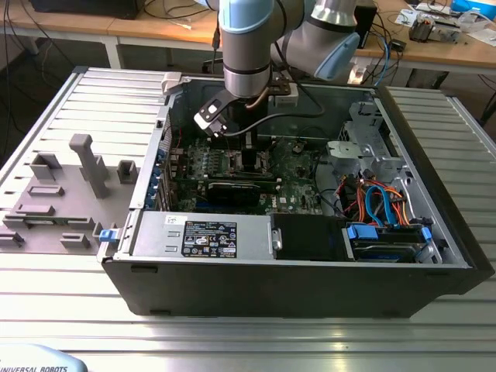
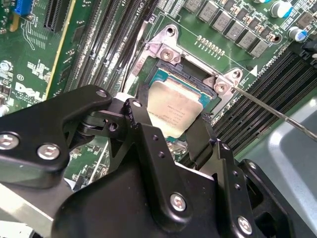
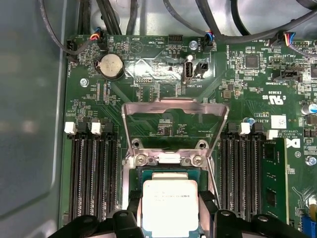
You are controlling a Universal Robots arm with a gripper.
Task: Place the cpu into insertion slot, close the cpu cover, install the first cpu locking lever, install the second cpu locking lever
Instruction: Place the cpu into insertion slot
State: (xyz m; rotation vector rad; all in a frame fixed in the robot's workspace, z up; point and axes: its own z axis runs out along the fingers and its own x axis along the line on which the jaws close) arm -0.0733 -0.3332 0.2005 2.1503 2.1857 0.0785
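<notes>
While the arm (image 1: 246, 46) reaches down into the open case (image 1: 271, 287) from 12 o'clock in the exterior view, the gripper (image 2: 168, 124) sits low over the green board (image 1: 298, 167), near case centre.

Gripper: the black fingers (image 3: 134, 206) are closed in on two opposite edges of the chip (image 3: 170, 191) and look to be touching it on both sides, so it reads as pinching the chip.

Chip: silver top up, lying flat and square inside the socket (image 3: 163, 173), with the socket's teal border showing around it.

Cover (image 3: 173, 106): flipped open and hinged at the socket edge far from the gripper. Board shows through its window. Not on the chip.

Lever (image 2: 270, 108): a thin metal rod running out from one socket corner across the memory slots (image 3: 91, 173). Not latched over the cover.

Memory slots flank the socket on two sides. One green memory stick (image 3: 275, 178) is fitted in the bank across the socket from the slots marked above. The coin battery (image 3: 111, 65) sits beyond the open cover.

Exterior view, clock positions taken from the gripper:
- 6 o'clock: black graphics card (image 1: 232, 190), then the power supply (image 1: 201, 236) at the case's near wall.
- 3 to 4 o'clock: blue and orange cables (image 1: 380, 198).
- 9 o'clock, outside the case: grey fixture (image 1: 70, 186) on the slatted metal table (image 1: 248, 341).
</notes>
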